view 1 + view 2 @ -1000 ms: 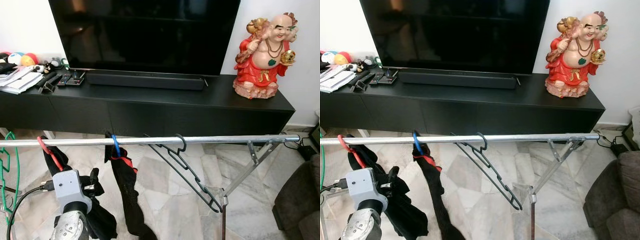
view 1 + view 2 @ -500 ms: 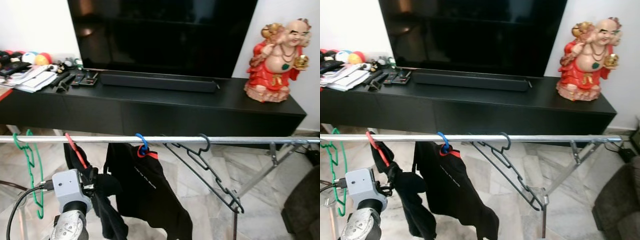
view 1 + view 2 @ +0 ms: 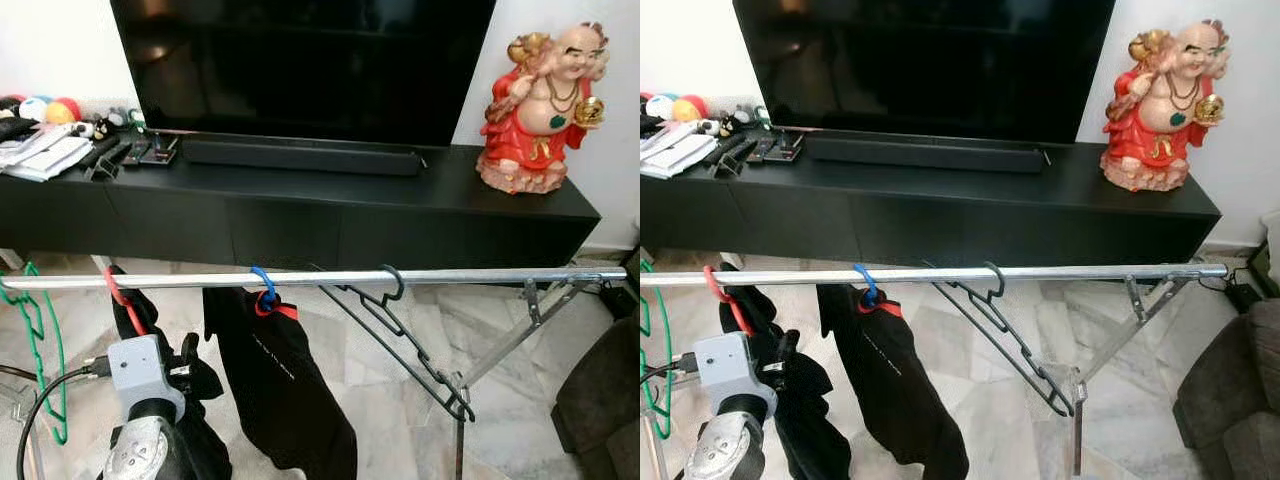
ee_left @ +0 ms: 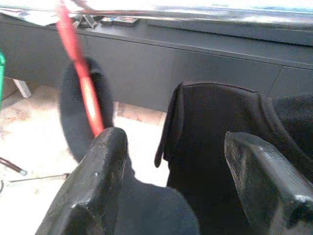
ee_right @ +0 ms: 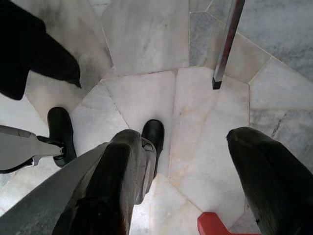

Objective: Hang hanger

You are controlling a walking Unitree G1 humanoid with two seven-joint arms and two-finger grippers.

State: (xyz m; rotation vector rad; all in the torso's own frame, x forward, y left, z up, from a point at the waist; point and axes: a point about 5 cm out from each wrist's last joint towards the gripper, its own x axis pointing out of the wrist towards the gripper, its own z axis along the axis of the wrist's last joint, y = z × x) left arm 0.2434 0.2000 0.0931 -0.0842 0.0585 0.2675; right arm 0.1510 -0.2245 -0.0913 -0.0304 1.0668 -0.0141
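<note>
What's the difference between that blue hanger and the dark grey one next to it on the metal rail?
The blue plastic hanger carries a black garment, while the dark grey plastic hanger carries nothing. Only the blue one's hook shows above the cloth; the grey one's whole frame is visible, slanting down toward the rack's leg. The blue hanger sits nearer the robot's left, the grey one to its right. Both hook over the same silver metal rail.

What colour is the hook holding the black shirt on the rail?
Blue hook, clearest in the left eye view.
</note>
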